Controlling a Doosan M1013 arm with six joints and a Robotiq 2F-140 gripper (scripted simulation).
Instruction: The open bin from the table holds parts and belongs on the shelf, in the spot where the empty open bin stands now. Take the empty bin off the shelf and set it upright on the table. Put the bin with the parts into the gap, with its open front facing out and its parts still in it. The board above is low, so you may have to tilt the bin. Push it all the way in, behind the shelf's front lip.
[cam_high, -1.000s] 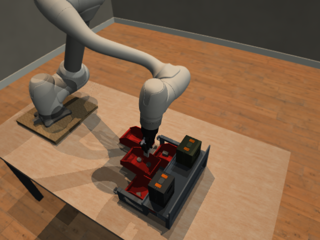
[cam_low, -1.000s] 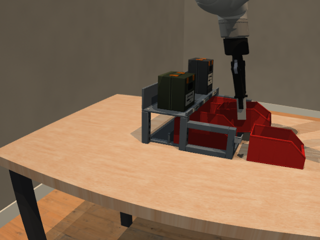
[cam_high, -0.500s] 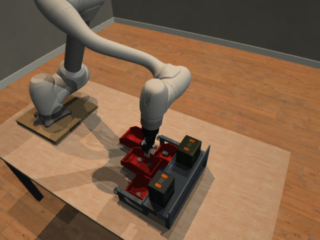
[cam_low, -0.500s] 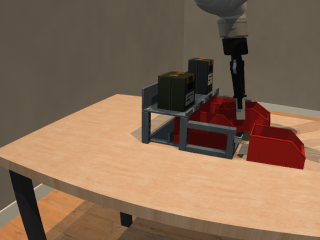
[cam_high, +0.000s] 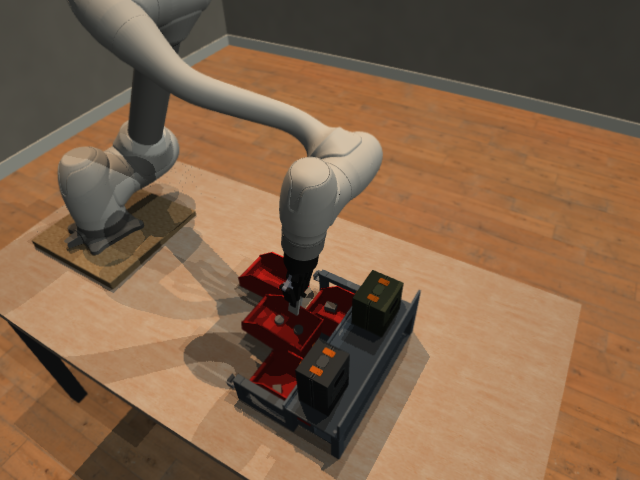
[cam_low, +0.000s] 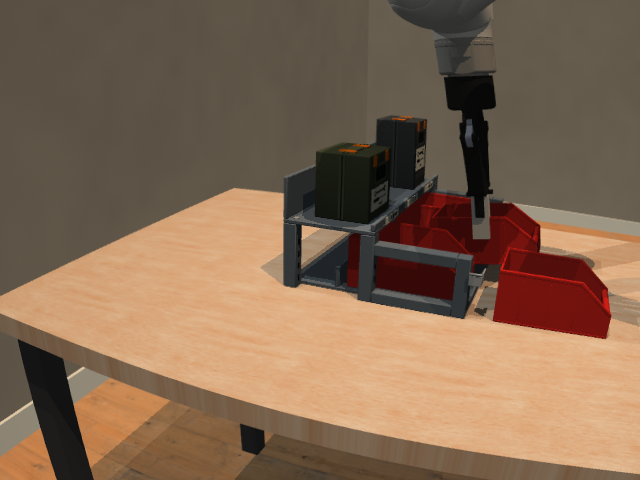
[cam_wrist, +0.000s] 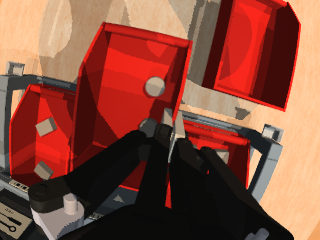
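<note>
Red and upright, the empty bin (cam_high: 258, 279) (cam_low: 547, 299) (cam_wrist: 245, 45) stands on the table at the left of your top view, so your swap is half done. Next rightward, your gripper (cam_high: 294, 308) (cam_low: 480, 229) (cam_wrist: 170, 121) pinches a side wall of the loaded bin (cam_high: 264, 318) (cam_low: 506, 242) (cam_wrist: 117, 85), held before the shelf (cam_high: 364, 356) (cam_low: 367, 268) (cam_wrist: 266, 170) with parts inside. You'll likely need to line it up with the gap, tilt slightly under the low board, then push inward past the lip.
</note>
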